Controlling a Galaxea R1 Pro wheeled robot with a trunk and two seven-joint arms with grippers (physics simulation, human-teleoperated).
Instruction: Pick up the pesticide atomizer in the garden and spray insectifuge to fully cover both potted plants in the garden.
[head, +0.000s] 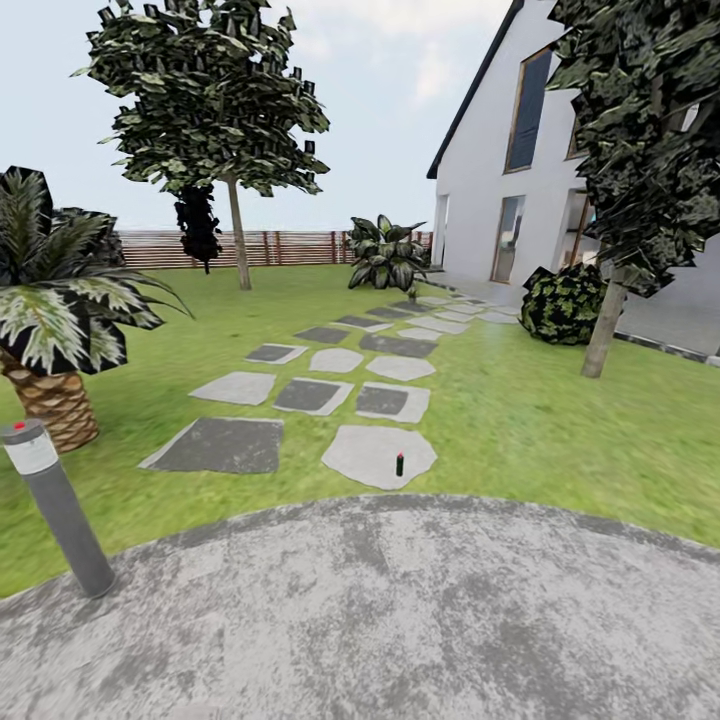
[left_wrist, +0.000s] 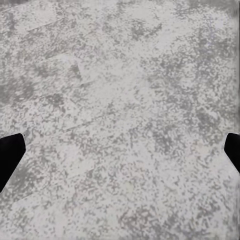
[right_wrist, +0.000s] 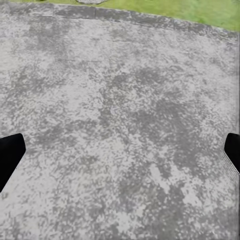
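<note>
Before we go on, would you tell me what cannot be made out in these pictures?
- Pesticide atomizer, head view: too small to show its label or spray head.
- Left pincer, left wrist view: all but the fingertips cut off by the picture's edges.
- Right pincer, right wrist view: likewise all but the fingertips.
- Bollard lamp, head view: red top mark too blurred to read.

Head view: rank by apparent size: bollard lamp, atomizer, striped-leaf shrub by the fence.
1. bollard lamp, tallest in frame, but nearest the camera
2. striped-leaf shrub, far off, so probably bigger in reality
3. pesticide atomizer, a tiny dark bottle on a stepping stone
</note>
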